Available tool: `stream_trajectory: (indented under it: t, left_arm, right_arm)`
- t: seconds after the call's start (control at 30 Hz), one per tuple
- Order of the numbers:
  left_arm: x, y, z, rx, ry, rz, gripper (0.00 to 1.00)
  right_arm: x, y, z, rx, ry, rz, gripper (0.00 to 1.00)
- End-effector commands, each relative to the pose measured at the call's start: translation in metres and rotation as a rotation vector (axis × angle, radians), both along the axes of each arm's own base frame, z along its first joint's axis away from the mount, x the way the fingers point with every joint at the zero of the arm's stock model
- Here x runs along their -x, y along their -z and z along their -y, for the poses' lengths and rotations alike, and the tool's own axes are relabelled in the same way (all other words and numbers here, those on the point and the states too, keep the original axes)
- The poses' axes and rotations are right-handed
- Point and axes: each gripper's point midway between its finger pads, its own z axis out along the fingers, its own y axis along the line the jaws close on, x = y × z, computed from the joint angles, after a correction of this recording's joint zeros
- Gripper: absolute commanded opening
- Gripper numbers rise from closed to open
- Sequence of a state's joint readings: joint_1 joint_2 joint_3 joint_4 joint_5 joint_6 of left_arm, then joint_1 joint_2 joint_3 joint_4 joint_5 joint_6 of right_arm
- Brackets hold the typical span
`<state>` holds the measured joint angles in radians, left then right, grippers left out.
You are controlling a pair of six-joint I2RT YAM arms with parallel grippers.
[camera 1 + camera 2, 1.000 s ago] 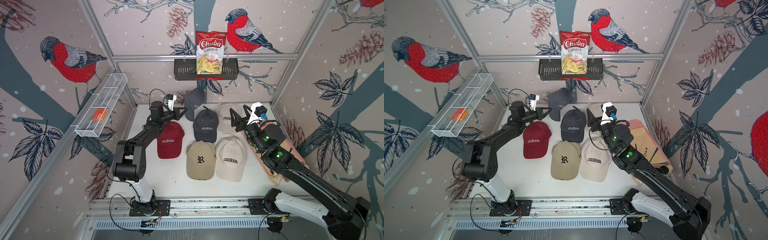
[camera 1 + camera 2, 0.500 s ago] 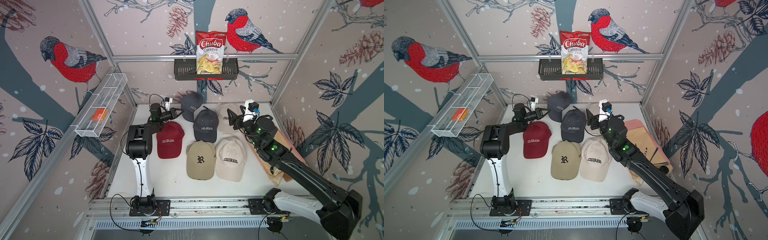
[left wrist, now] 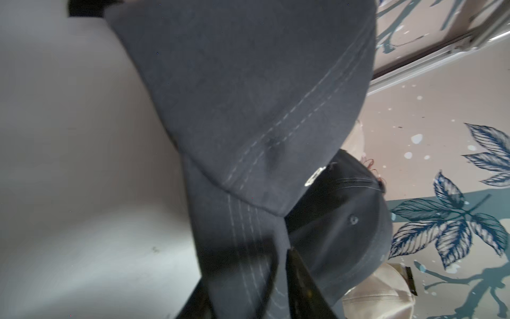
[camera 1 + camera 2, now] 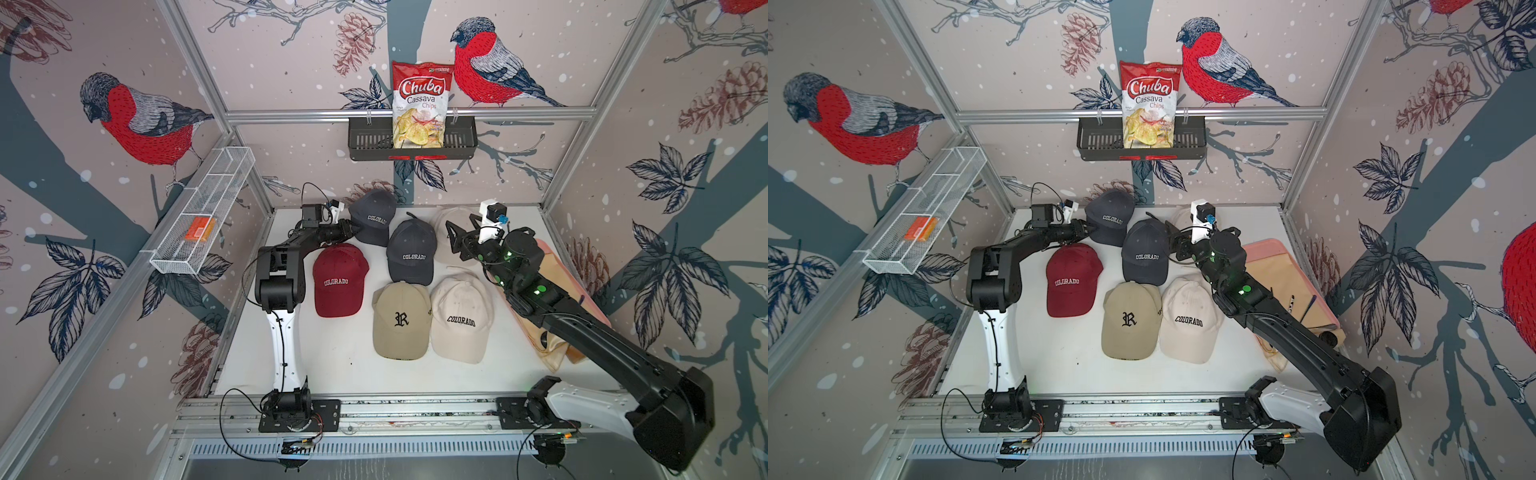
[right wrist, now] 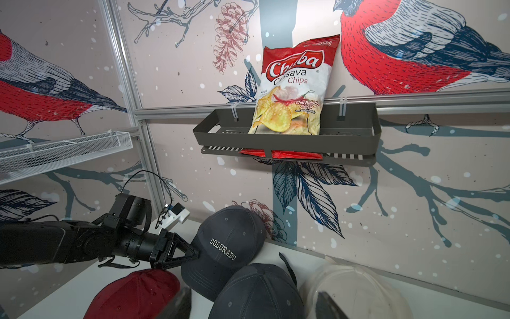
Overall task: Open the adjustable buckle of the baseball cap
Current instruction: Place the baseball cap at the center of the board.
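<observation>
Several baseball caps lie on the white table. At the back, a dark navy COLORADO cap [image 4: 374,216] [image 4: 1111,216] [image 5: 229,243] leans on a second navy cap [image 4: 411,251]. My left gripper [image 4: 352,229] [image 5: 196,252] is at the far cap's brim. In the left wrist view the left gripper [image 3: 248,254] is blurred, its jaws apart with the brim [image 3: 242,221] running between them. My right gripper [image 4: 455,239] [image 5: 254,306] hangs open above the second navy cap and a cream cap [image 5: 353,287], holding nothing. That navy cap's strap end [image 5: 287,265] sticks up. No buckle shows plainly.
A red cap [image 4: 340,278], a tan R cap [image 4: 401,320] and a cream COLORADO cap [image 4: 461,320] fill the table's middle. A pink tray with beige cloth [image 4: 557,266] lies under the right arm. A wire basket [image 4: 203,216] and a chip-bag shelf [image 4: 415,141] hang on the walls.
The left arm's elbow has folded upward while its gripper came down at the far cap's brim, and its jaws have parted. The right arm has leaned a little further in over the caps.
</observation>
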<state>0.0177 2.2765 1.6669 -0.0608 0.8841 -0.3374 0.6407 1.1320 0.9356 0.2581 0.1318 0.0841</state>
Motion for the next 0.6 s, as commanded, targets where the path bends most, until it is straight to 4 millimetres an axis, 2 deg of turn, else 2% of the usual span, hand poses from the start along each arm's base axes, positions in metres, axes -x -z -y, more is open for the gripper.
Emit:
stream_trajectory:
  t: [0.0, 0.1, 0.17, 0.23, 0.27, 0.3, 0.4, 0.5, 0.57]
  left_arm:
    - [0.007, 0.022, -0.021, -0.19, -0.029, -0.069, 0.52]
    - [0.004, 0.015, -0.035, -0.289, -0.073, -0.064, 0.74]
    - [0.004, 0.009, -0.046, -0.353, -0.114, -0.057, 0.96]
    - [0.005, 0.002, -0.054, -0.399, -0.157, -0.04, 0.97]
    - [0.006, -0.003, -0.059, -0.422, -0.179, -0.024, 0.97]
    - [0.007, -0.011, -0.064, -0.444, -0.207, -0.004, 0.96]
    - [0.017, -0.046, -0.074, -0.481, -0.291, 0.122, 0.96]
    - [0.04, -0.097, -0.082, -0.501, -0.387, 0.314, 0.96]
    - [0.072, -0.13, -0.083, -0.508, -0.447, 0.492, 0.96]
  right_arm:
    - [0.002, -0.007, 0.004, -0.03, 0.008, 0.017, 0.75]
    - [0.002, -0.001, 0.01, -0.023, 0.025, 0.0, 0.75]
    - [0.002, 0.004, 0.014, -0.017, 0.035, -0.013, 0.77]
    - [-0.001, 0.013, 0.019, -0.008, 0.049, -0.038, 0.81]
    - [-0.003, 0.019, 0.023, -0.001, 0.06, -0.054, 0.87]
    - [-0.005, 0.024, 0.027, 0.004, 0.076, -0.066, 0.99]
    - [-0.013, 0.038, 0.048, 0.016, 0.157, -0.092, 1.0]
    - [-0.022, 0.05, 0.088, 0.007, 0.309, -0.102, 1.0]
    - [-0.029, 0.066, 0.128, 0.013, 0.452, -0.106, 1.0]
